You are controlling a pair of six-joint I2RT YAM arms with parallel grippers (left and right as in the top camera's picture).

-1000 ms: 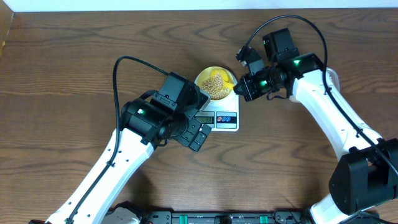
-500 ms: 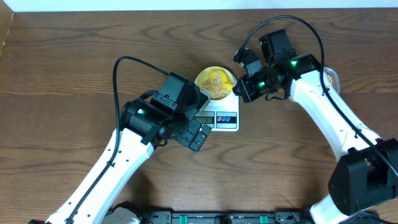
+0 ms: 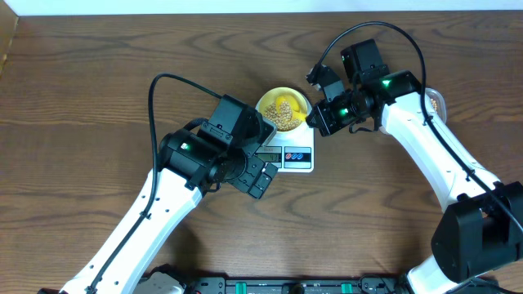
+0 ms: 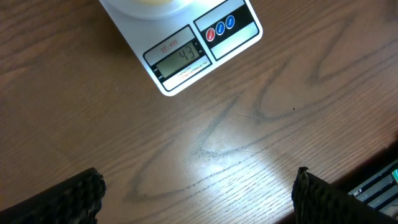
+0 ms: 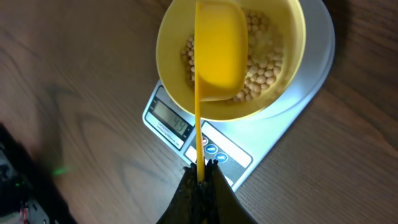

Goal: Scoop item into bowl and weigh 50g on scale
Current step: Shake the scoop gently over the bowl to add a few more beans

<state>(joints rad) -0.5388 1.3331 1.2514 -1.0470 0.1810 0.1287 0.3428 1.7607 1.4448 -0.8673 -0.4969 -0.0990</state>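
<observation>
Closest to the robot base, the left pincer (image 3: 260, 175) hovers over the brown wooden tabletop (image 3: 82, 90), just in front of the scale's front edge. In the left wrist view its two dark fingertips (image 4: 56, 198) stand far apart at the lower corners, so it is released and grasps nothing; between them only bare wood is seen.

Just beyond it lies the white scale (image 4: 186, 78), flat on the tabletop. Its grey display (image 4: 181, 57) looks toward the left pincer and reads 43. Beside the display are a red and two blue buttons (image 4: 221, 28).

On the scale's top stands the pale-yellow bowl (image 5: 169, 59), upright and about as wide as the scale. The tan beans (image 5: 268, 68) lie inside the bowl in a loose heap that covers most of the bottom.

Above the beans is the bright yellow scoop (image 5: 217, 50). Its cup is inside the rim of the bowl, with its back turned toward the right wrist camera, and its thin handle goes out over the bowl's edge.

Behind and to the right of the bowl, the right pincer (image 5: 200, 183) is clenched on the end of the scoop's handle. Its fingers are pressed together around it, and the arm reaches in from the far right side of the tabletop.
</observation>
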